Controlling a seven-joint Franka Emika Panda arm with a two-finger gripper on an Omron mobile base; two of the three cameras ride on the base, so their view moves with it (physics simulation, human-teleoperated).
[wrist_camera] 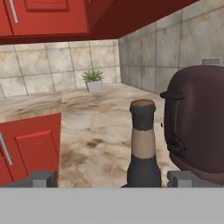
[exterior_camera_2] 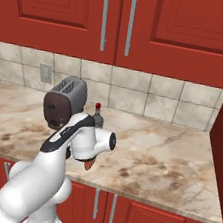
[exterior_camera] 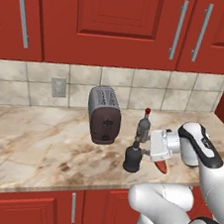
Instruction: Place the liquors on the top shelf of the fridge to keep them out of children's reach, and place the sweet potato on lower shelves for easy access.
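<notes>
A squat black liquor bottle (exterior_camera: 132,160) stands near the counter's front edge. My gripper (exterior_camera: 141,149) is level with its thin neck (wrist_camera: 143,131) and open, one fingertip (wrist_camera: 43,178) on each side, apart from the glass. Just behind it stands the slimmer grey liquor bottle (exterior_camera: 144,124) with a red cap (exterior_camera_2: 98,105). The orange-red sweet potato (exterior_camera: 162,166) lies on the counter below my hand, and only its tip (exterior_camera_2: 88,166) shows past the arm. The fridge and its shelves are out of view.
A dark toaster (exterior_camera: 103,115) stands left of the bottles, close beside the black one (wrist_camera: 197,131). Red wall cabinets (exterior_camera: 116,19) hang over the marble counter (exterior_camera: 35,139). A small potted plant (wrist_camera: 93,81) sits in a far corner.
</notes>
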